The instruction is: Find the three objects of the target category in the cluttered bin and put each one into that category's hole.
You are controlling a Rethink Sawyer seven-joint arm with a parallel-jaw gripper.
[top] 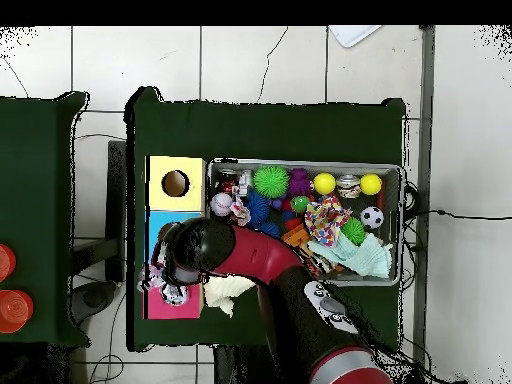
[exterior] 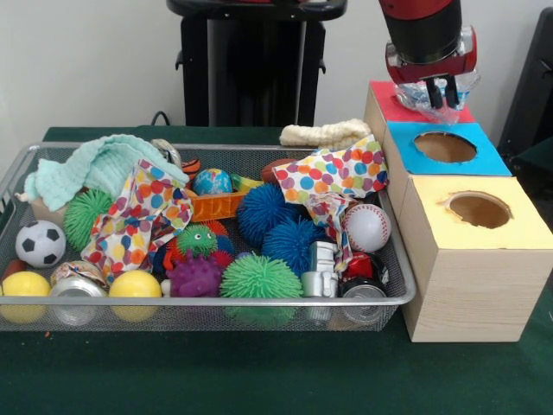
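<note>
You have the dark green table under everything, and on it the wire mesh bin to your left in the front view, its rim enclosing a heap of toys. Beside the bin's right end stands the row of pale wood boxes, with the yellow-surround opening nearest you, the hole in its blue surround in the middle, and the red surround farthest back. The red and black arm reaches across the boxes in the overhead view. Its gripper hangs over the red surround, just behind the blue one, and its jaws are closed on a crumpled clear plastic bottle, which sits above the box tops, not in any opening. In the bin you can see a polka-dot cloth draped over the left half, a mint green cloth behind it, two blue spiky balls, a baseball, a small soccer ball and two yellow balls against the front rim
</note>
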